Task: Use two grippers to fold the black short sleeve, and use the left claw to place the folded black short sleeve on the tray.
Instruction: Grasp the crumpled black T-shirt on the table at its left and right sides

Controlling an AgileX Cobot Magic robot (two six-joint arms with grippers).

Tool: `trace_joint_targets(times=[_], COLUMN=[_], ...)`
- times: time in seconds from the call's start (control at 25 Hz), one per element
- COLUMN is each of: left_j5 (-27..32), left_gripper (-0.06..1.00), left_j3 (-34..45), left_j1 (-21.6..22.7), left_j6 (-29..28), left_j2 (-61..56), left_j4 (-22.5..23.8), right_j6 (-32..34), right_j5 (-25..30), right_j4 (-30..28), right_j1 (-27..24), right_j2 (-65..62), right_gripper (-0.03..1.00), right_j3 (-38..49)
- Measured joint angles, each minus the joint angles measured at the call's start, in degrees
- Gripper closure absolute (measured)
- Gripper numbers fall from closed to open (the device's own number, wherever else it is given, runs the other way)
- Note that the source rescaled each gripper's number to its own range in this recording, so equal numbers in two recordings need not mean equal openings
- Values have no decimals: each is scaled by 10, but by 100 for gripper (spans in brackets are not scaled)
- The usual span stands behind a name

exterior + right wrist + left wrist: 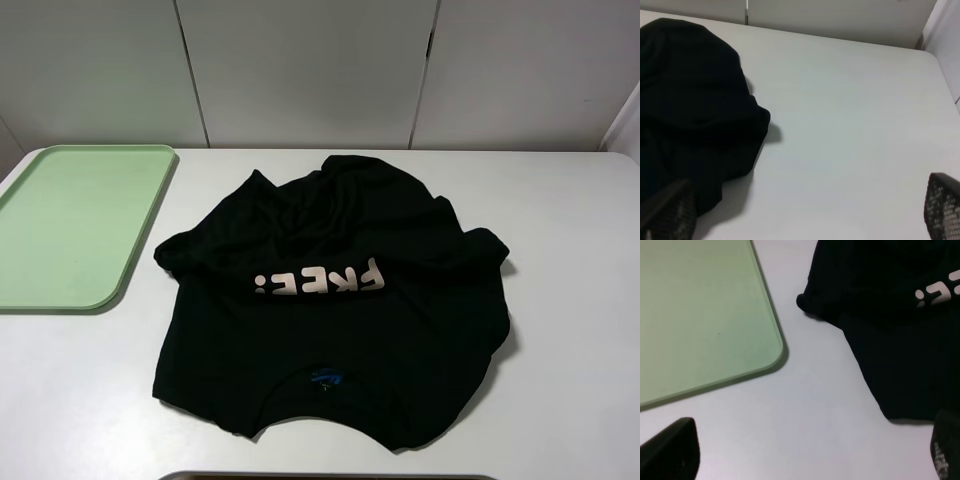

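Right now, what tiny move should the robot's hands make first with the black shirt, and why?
Probably lower the left gripper and the right gripper, both open, onto the near corners of the black shirt. The shirt lies rumpled and unfolded on the table beside the green tray, and neither gripper holds it.

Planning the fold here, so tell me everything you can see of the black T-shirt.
The black T-shirt looks like soft cloth and lies rumpled and unfolded on the white table. Its far part is bunched up; the collar, with a small blue neck label, faces the near edge. Pale letters spelling FREE! read upside down across the chest. It lies right of the pale green tray, apart from it; nothing else visibly touches it.
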Motion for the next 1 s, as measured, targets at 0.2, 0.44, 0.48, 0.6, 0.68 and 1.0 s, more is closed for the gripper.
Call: trace_joint_targets(times=[0.2,0.44,0.48,0.6,0.68,1.0], left_j5=[0,0,0,0,-1,-1], left_gripper=[3,3,3,3,3,3], left_j3=[0,0,0,0,0,0], left_j1=[0,0,0,0,0,0], left_j6=[0,0,0,0,0,0], left_j2=[0,0,0,0,0,0], left_j4=[0,0,0,0,0,0], right_j6=[0,0,0,0,0,0], right_j5=[0,0,0,0,0,0], right_j4=[0,0,0,0,0,0], right_j1=[0,0,0,0,0,0], right_j2=[0,0,0,0,0,0], right_gripper=[-3,-3,-3,-3,-3,-3], right_j3=[0,0,0,0,0,0])
